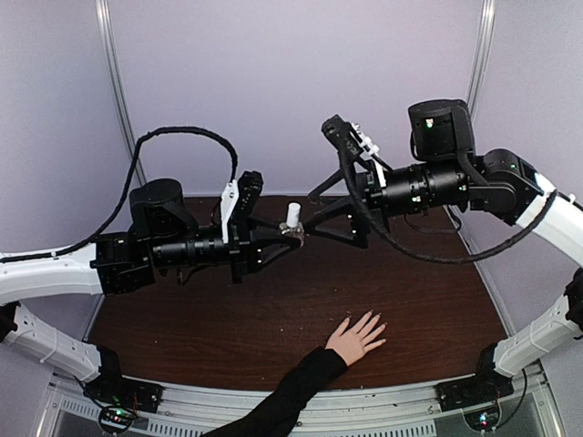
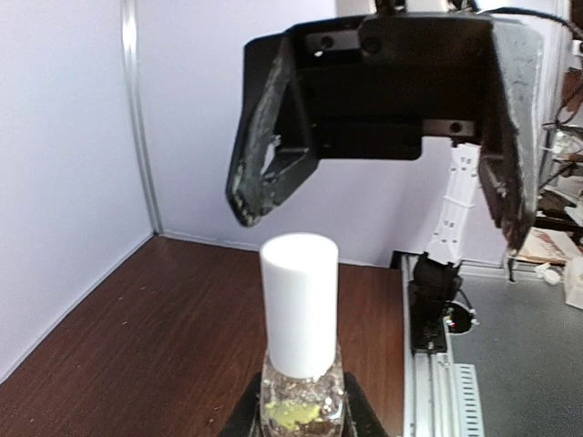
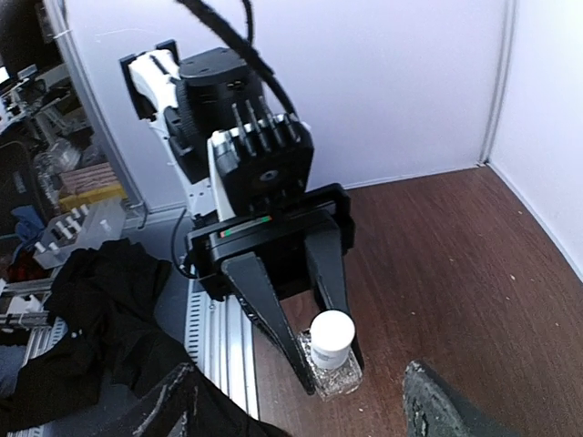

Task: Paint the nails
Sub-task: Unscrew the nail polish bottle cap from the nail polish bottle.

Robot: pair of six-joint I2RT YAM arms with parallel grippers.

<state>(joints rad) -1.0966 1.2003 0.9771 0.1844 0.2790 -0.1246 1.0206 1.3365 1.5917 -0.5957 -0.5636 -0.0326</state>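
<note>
right gripper [image 1: 310, 217]: jaws spread wide, holding nothing.
left gripper [image 1: 287, 238]: jaws clamped tight on the bottle [image 2: 301, 401], holding it upright above the table [image 1: 228, 337].
cap [image 2: 299, 300]: white cylinder, long axis vertical, just ahead of the right jaws and not touching them.
bottle: small clear glass, glittery, with yellowish contents.
hand [image 1: 353, 339]: flat on the table near its front edge, fingers spread.
nails [image 1: 373, 316]: tiny and pale, well below both grippers, probably nearer the right arm.
</note>
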